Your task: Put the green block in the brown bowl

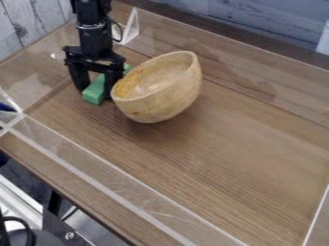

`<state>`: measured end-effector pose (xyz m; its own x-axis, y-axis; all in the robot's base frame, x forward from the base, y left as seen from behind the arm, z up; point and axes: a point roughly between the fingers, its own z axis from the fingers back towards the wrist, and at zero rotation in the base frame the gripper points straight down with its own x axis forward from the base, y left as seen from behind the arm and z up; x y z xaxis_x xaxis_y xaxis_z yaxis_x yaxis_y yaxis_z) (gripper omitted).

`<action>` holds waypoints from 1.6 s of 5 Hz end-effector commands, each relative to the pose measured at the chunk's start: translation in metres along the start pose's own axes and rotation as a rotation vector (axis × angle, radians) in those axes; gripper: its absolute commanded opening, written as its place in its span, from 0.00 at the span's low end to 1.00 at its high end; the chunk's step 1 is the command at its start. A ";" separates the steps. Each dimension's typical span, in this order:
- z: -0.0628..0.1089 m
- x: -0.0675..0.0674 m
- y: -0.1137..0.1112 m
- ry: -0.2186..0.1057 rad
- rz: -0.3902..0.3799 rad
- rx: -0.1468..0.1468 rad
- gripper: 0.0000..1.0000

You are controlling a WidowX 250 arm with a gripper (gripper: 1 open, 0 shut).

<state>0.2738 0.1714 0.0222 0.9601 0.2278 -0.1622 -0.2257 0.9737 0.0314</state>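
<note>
Green block (94,92) lies on the desk (218,163) at far left, just beside the brown bowl (158,87), which is tipped up w/ its right rim lifted. Your fingers (95,79) point down, spread wide either side of the block, holding nothing yet. Block looks light, stiff, flat-sided, probably smooth: pinch across the narrow width, mid-length. Watch the right finger, it's very near the bowl wall.
</note>
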 end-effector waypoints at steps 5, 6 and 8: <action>0.010 0.014 -0.002 -0.044 -0.001 0.002 0.00; 0.012 0.015 -0.003 -0.046 -0.002 -0.001 0.00; 0.015 0.017 -0.006 -0.050 -0.004 -0.008 0.00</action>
<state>0.2834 0.1681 0.0231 0.9599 0.2342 -0.1543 -0.2355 0.9718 0.0100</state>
